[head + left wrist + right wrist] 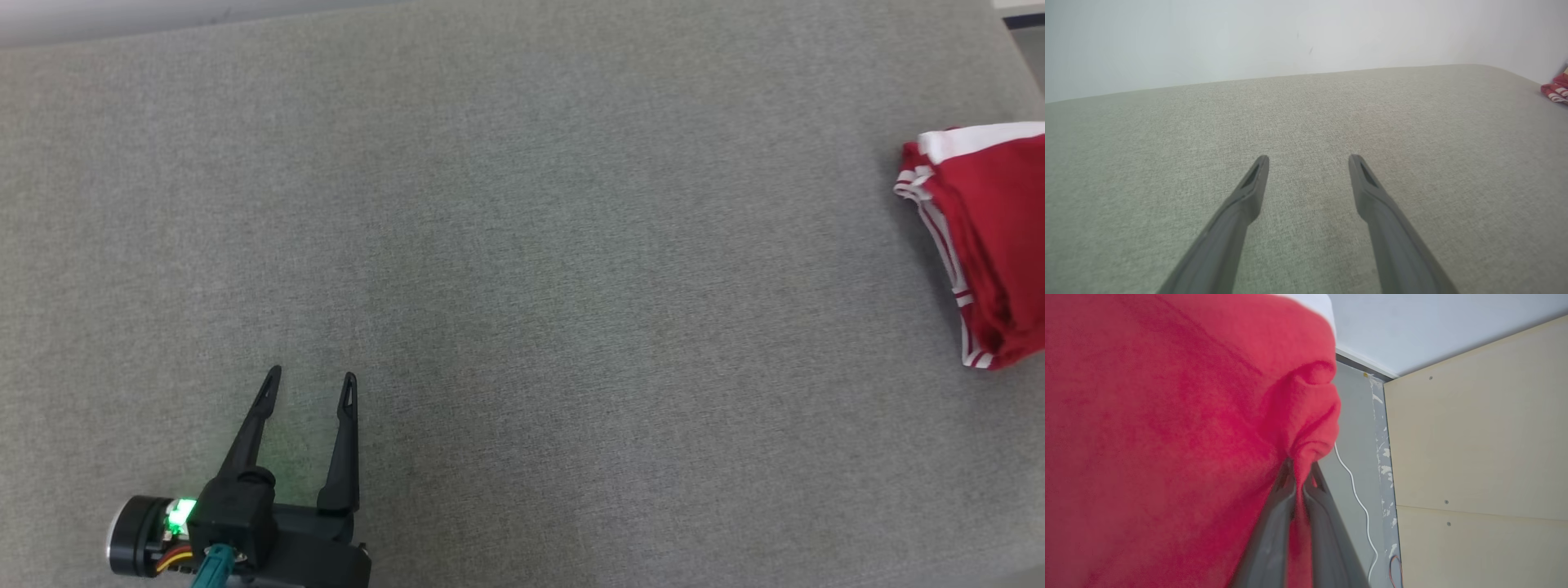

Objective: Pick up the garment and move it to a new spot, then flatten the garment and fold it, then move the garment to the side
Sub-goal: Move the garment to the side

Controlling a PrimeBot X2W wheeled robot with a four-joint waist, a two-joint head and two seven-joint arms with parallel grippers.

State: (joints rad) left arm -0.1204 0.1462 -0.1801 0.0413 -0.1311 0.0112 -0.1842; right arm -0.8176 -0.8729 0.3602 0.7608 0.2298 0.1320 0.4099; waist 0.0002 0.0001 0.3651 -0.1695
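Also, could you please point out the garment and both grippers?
garment [996, 237]: head view, on its red body.
left gripper [313, 373]: head view, midway between its open fingertips.
right gripper [1301, 473]: right wrist view, midway between fingertips shut on the garment.

left gripper [313, 373] — fingers spread | right gripper [1301, 470] — fingers clamped on garment [1167, 416]

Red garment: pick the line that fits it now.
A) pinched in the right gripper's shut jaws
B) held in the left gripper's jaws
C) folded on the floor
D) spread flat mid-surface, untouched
A: the right wrist view shows the right gripper with jaws shut on a bunched fold of the red garment; the left gripper stands open over the grey fabric surface.
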